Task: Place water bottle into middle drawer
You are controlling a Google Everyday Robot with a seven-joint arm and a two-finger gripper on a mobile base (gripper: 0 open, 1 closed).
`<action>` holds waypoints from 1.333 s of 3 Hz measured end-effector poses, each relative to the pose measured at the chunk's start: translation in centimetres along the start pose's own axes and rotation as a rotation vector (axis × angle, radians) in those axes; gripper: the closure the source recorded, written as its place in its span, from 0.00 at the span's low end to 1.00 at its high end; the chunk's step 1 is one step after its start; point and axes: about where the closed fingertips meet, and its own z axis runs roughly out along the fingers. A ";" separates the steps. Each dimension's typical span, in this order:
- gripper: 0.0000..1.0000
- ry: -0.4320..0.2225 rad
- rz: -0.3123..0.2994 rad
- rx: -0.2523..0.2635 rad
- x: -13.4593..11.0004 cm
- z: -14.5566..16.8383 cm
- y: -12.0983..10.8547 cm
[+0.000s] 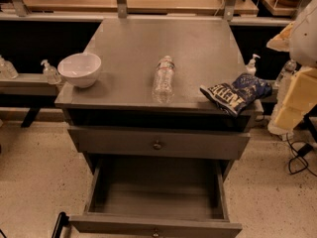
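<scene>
Water bottle (163,79) lies on its side on the grey cabinet top (129,38), about mid-width and close to the front edge, touching nothing. White bowl (79,69) sits well to its left, blue chip bag (235,94) to its right at the front corner, hanging a bit over the edge. Long axis runs front-to-back, nearly square to the cabinet front; white cap points toward the back, base toward the front edge. Middle drawer (156,197) is pulled out at the lowest tier and looks bare inside; the closed drawer front with the knob (157,145) sits between it and the top. Gripper is partly in frame, with the claw apart; the pale shape at the right edge is part of it. Step in hand, as I read it: reach and grasp, nothing started. Best approach is from above, jaws set across the bottle's width, so closing left-right, around the label band or just below it where the body is stiffest. Thin crinkled plastic will flex and a round body can roll sideways, so centre on it before closing. After the lift, bring it forward past the front edge and the closed drawer, then lower it into the open one with the axis kept front-to-back.
</scene>
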 end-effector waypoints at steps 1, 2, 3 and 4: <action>0.00 0.000 0.000 0.000 0.0 0.0 0.0; 0.00 -0.029 -0.017 -0.016 -2.1 2.2 -2.1; 0.00 -0.074 -0.011 -0.056 -7.0 7.2 -7.1; 0.00 -0.070 0.058 -0.098 -11.9 12.0 -11.2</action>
